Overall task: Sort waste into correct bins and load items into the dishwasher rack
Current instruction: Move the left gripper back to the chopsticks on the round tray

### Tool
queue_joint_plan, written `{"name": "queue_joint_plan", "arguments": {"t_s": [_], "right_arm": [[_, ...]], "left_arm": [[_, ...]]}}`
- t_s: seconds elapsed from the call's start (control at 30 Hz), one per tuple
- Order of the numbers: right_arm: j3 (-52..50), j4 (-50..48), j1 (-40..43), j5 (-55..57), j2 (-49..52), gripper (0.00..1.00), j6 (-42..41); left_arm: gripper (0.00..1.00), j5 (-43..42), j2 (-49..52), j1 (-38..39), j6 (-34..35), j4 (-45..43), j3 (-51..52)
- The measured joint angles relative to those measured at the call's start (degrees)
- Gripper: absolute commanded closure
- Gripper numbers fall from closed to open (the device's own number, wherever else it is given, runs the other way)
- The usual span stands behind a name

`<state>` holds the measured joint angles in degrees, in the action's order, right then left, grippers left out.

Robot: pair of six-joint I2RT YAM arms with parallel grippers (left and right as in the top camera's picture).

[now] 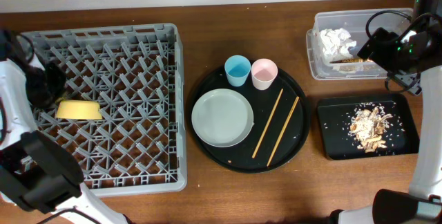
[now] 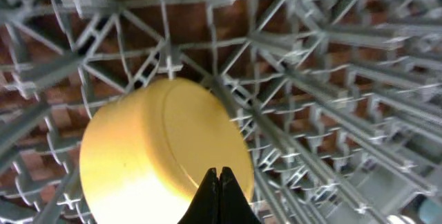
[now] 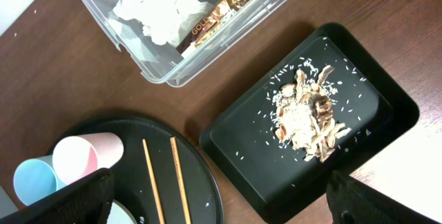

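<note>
Bowl (image 1: 78, 109) on its side inside rack (image 1: 138, 37), left part. Left pincer (image 2: 217, 182) narrow, tips pressed together, gripping nothing, close by bowl. Right pincer (image 3: 221, 193) wide, empty, far right of rack near tub (image 1: 314, 65) with napkins (image 1: 336, 41) and wrapper (image 1: 347, 63). Plate (image 1: 222, 117), blue cup (image 1: 237, 69), pink cup (image 1: 264, 72), chopsticks (image 1: 268, 123) just right of rack.

Snack wrapper (image 3: 222, 11): partial lettering "GOL", rest unreadable.

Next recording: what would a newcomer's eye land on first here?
The big grey dishwasher rack on the left, with a yellow bowl lying among its pegs. Centre, a round black tray carries a pale plate, blue cup, pink cup and two chopsticks. On the right, food scraps speckle a shallow black tray beside a clear tub of white napkins.
</note>
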<state>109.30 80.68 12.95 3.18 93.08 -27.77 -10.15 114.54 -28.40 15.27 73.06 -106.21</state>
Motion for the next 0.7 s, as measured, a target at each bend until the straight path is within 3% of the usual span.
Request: {"name": "queue_joint_plan", "arguments": {"t_s": [0.27,0.47,0.7], "right_arm": [[0.0,0.0,0.0,0.0,0.0,0.01,0.0],[0.0,0.0,0.0,0.0,0.0,0.01,0.0],[0.0,0.0,0.0,0.0,0.0,0.01,0.0]], "left_arm": [[1.00,2.7,0.0,-1.0,1.2,3.2,4.4],[1.00,4.6,-0.8,-8.6,6.8,8.6,4.5],[1.00,-0.7,-13.5,-14.7,8.2,9.9,4.5]]}}
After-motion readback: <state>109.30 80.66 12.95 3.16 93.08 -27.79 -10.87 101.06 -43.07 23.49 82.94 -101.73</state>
